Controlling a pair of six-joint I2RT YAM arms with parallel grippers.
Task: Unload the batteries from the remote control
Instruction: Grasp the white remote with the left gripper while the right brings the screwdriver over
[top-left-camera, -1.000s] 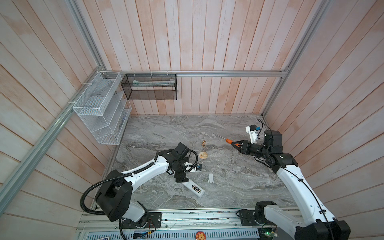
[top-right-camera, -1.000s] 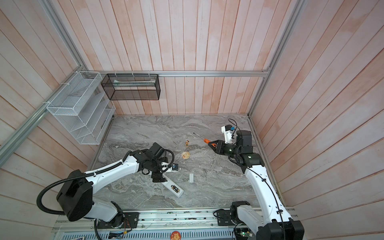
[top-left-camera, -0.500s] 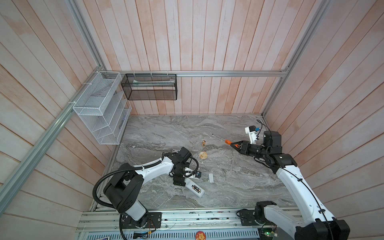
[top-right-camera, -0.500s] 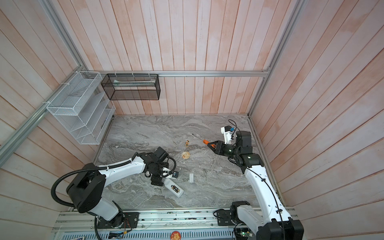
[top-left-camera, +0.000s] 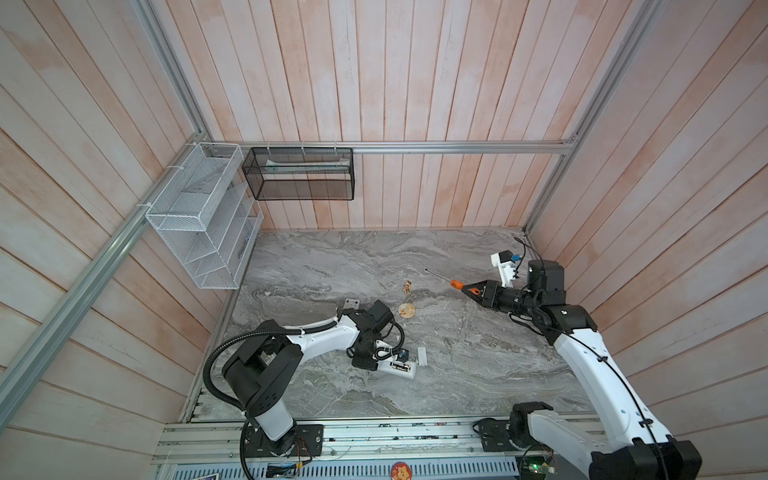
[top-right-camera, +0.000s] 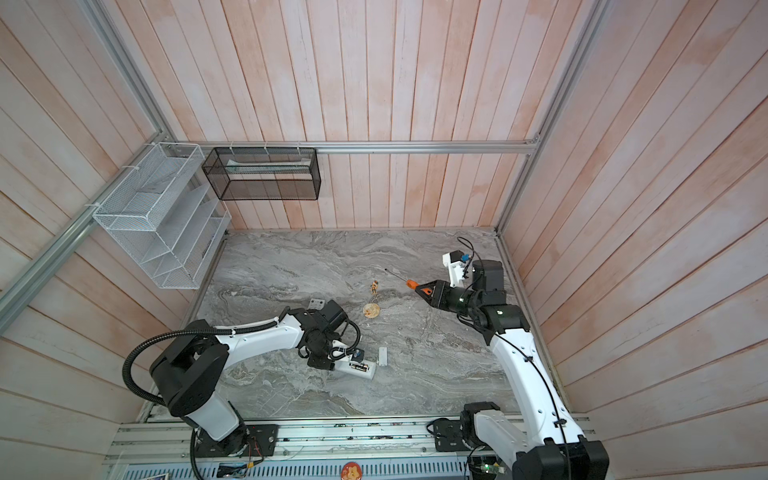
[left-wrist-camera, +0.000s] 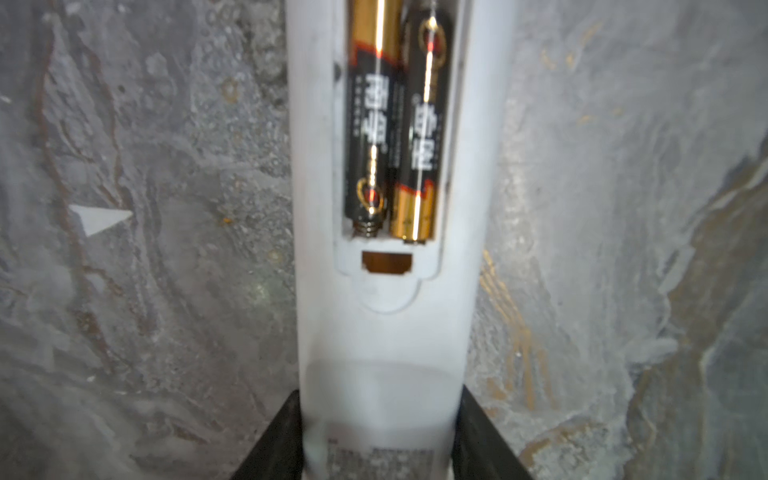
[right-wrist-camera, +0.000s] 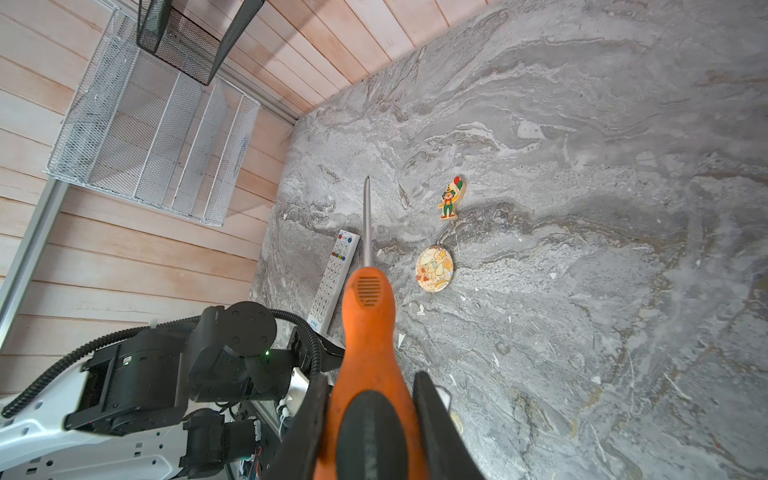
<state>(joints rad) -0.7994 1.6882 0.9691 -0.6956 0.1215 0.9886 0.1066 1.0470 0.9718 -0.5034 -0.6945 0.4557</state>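
A white remote control (top-left-camera: 402, 369) (top-right-camera: 358, 368) lies back-up on the marble table, its battery bay uncovered. Two batteries (left-wrist-camera: 368, 124), black with gold ends, sit side by side in the bay (left-wrist-camera: 424, 137). My left gripper (top-left-camera: 376, 365) (left-wrist-camera: 378, 415) is shut on the remote's near end, a black finger (left-wrist-camera: 278, 440) pressed on each side. At the right, above the table, my right gripper (top-left-camera: 471, 289) (right-wrist-camera: 370, 382) is shut on an orange-handled screwdriver (right-wrist-camera: 368, 316) (top-right-camera: 411, 284), whose shaft points towards the middle.
A small white cover plate (top-left-camera: 422, 356) (top-right-camera: 382, 356) lies just right of the remote. A second remote (right-wrist-camera: 336, 274), keys up, lies behind my left arm. A round badge (top-left-camera: 406, 310) and a clown figure (top-left-camera: 408, 286) lie mid-table. A wire rack (top-left-camera: 203, 216) and a black basket (top-left-camera: 299, 174) hang on the walls.
My left gripper has dropped onto the remote's end and its jaws have closed on the sides. The right arm and the screwdriver have not moved.
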